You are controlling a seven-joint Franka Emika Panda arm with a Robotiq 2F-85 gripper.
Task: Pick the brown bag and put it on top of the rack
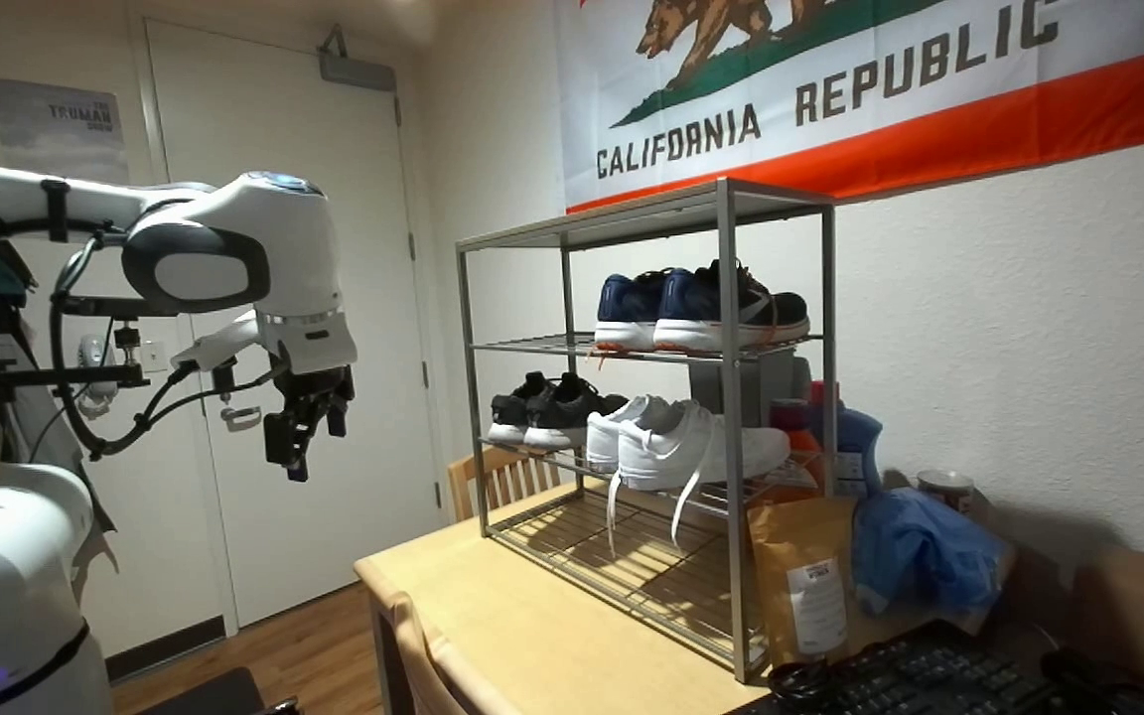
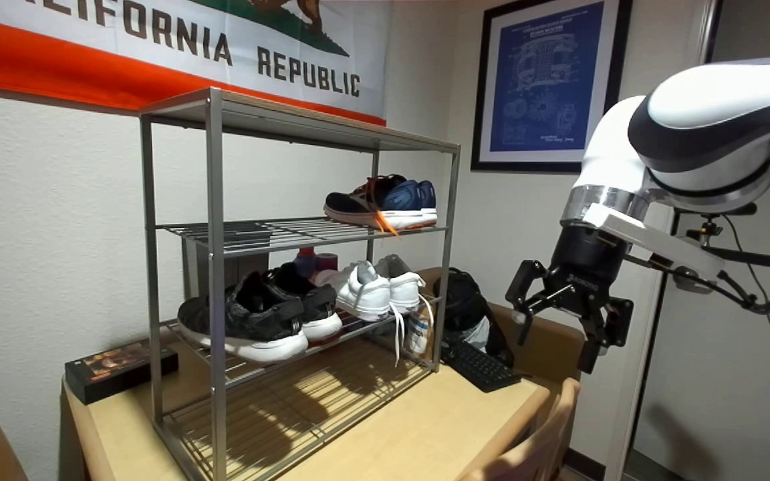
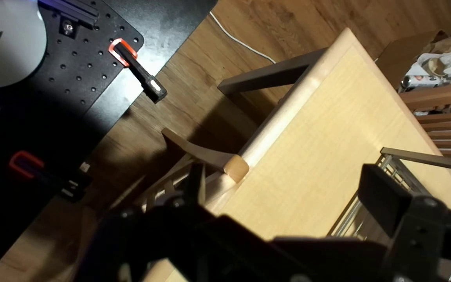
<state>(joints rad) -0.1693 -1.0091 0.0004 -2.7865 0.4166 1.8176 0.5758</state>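
Observation:
The brown bag (image 1: 769, 556), a tan pouch with a white label, stands upright on the table beside the rack's near end post in an exterior view. Only a sliver of the brown bag (image 2: 418, 332) shows behind the white shoes in an exterior view; in the wrist view it is out of sight. The grey metal rack (image 1: 728, 397) stands on the table, its flat top (image 2: 305, 120) bare. My gripper (image 1: 312, 439) hangs in the air in front of the rack, away from the bag. In the wrist view the gripper (image 3: 288, 188) is open, nothing between its fingers.
Dark blue shoes (image 1: 686, 308), black shoes (image 1: 562, 412) and white shoes (image 1: 666, 447) sit on the rack's shelves. Beside the bag lie a blue plastic bag (image 1: 920, 551) and a black keyboard (image 1: 939, 675). A chair back (image 3: 235, 168) rises at the table's front edge.

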